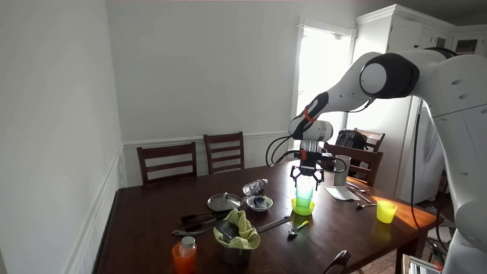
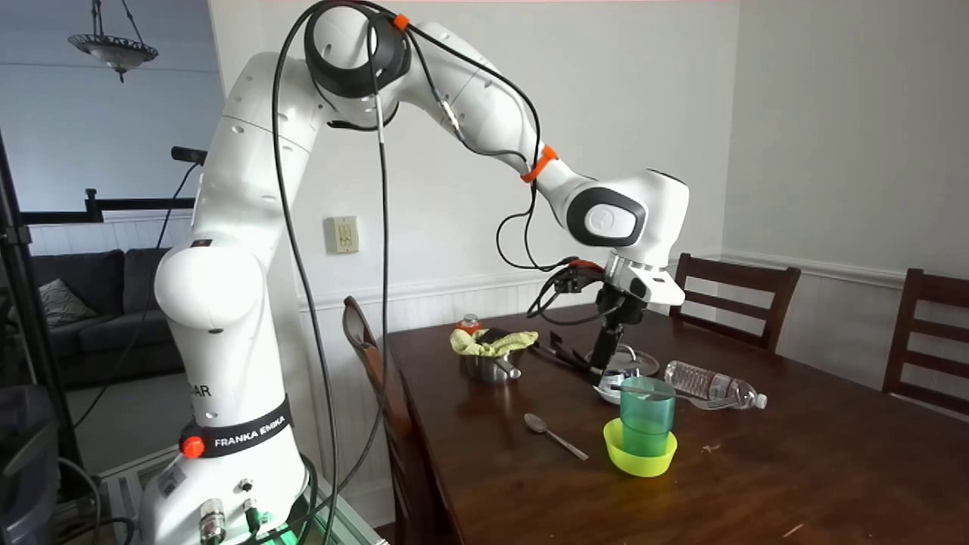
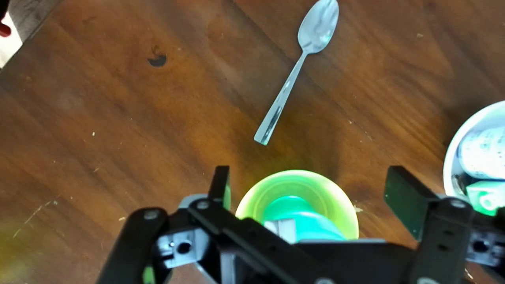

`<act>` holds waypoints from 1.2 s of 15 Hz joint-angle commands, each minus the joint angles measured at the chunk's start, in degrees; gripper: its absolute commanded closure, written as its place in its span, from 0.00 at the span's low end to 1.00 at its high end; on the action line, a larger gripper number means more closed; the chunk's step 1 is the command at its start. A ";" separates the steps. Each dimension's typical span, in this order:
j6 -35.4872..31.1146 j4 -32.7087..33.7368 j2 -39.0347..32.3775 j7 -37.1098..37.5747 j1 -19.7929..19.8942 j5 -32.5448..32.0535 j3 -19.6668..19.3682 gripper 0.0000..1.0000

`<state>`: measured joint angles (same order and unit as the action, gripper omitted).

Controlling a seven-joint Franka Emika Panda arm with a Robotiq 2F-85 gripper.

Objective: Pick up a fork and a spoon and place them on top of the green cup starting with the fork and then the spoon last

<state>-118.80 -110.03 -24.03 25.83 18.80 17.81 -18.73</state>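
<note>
The green cup (image 2: 648, 420) is a teal-green translucent tumbler. It stands upright in a lime-yellow bowl (image 2: 640, 462); the cup also shows in an exterior view (image 1: 304, 202). The fork (image 2: 681, 396) lies across the cup's rim, tines sticking out to one side. In the wrist view a pale flat end, seemingly its handle (image 3: 288, 228), shows over the cup. The spoon (image 2: 556, 436) lies on the table beside the bowl; it also shows in the wrist view (image 3: 282, 96). My gripper (image 3: 315, 193) is wide open and empty, above the cup (image 1: 306, 182); its body hides part of the cup in the wrist view.
A white bowl (image 3: 451, 165) with small items and a water bottle (image 2: 704, 382) are near the cup. A pot (image 1: 236, 255) with a cloth, a lid (image 1: 220, 203) and an orange cup (image 1: 182, 262) are farther off. A yellow cup (image 1: 386, 211) stands near the table's edge.
</note>
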 commanded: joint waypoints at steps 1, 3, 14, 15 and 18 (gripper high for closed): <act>-3.76 -8.17 4.91 1.06 -0.71 3.75 0.79 0.00; -8.06 -11.25 5.26 1.37 -1.34 5.97 1.29 0.00; -32.59 -19.03 -2.82 5.30 -3.88 16.96 6.26 0.00; -33.38 -19.06 -3.61 5.34 -3.83 17.55 6.61 0.00; -33.43 -18.22 -5.58 4.67 -3.07 19.85 7.95 0.02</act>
<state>-151.32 -128.71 -28.36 30.46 15.23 34.54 -11.89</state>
